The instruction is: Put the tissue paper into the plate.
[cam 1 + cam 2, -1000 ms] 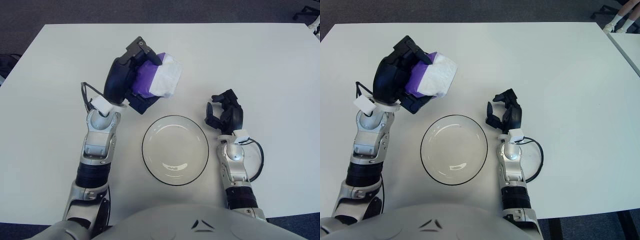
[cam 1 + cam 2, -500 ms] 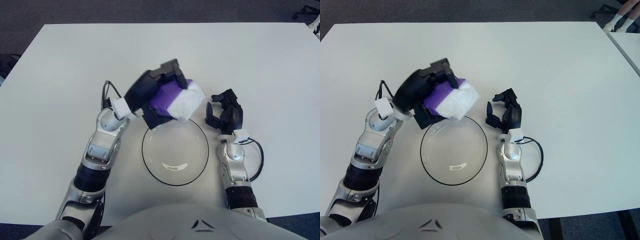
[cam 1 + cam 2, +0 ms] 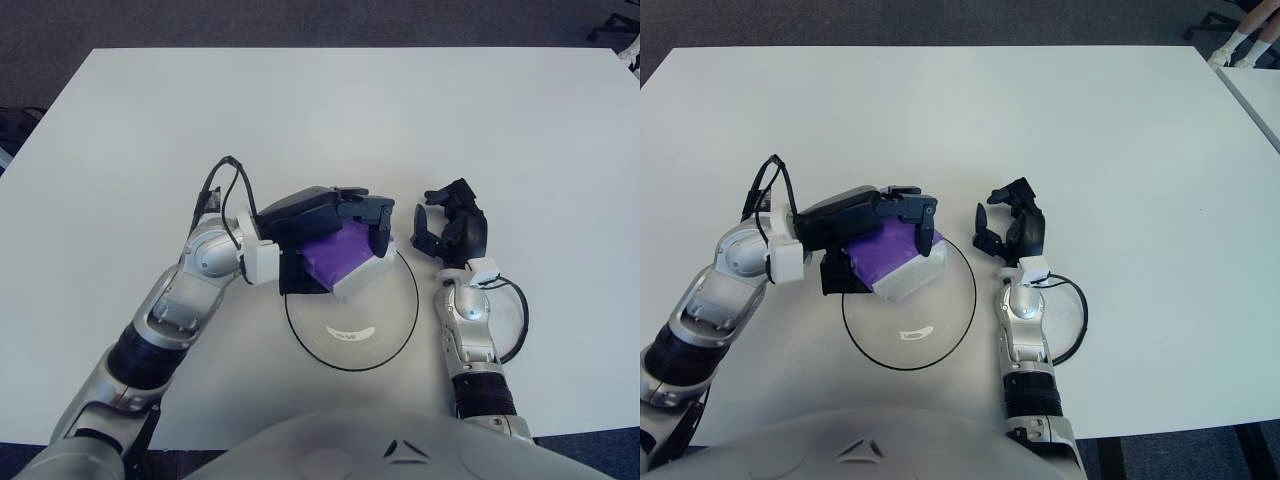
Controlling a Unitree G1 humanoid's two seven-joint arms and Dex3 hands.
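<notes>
My left hand (image 3: 335, 235) is shut on the tissue pack (image 3: 345, 259), a purple and white packet. It holds the pack over the upper part of the clear glass plate (image 3: 385, 340), low above it; I cannot tell whether the pack touches the plate. The plate sits on the white table in front of me, its upper left part hidden by the hand. The same hand (image 3: 880, 240) and pack (image 3: 898, 262) show in the right eye view. My right hand (image 3: 450, 230) rests on the table just right of the plate, fingers relaxed and holding nothing.
The white table (image 3: 320, 110) stretches wide around the plate. A black cable (image 3: 515, 320) loops beside my right wrist. Dark carpet lies beyond the far edge.
My left hand has carried the tissue pack right and down, from the table's left-middle to over the plate, and turned more level. The right hand has not moved.
</notes>
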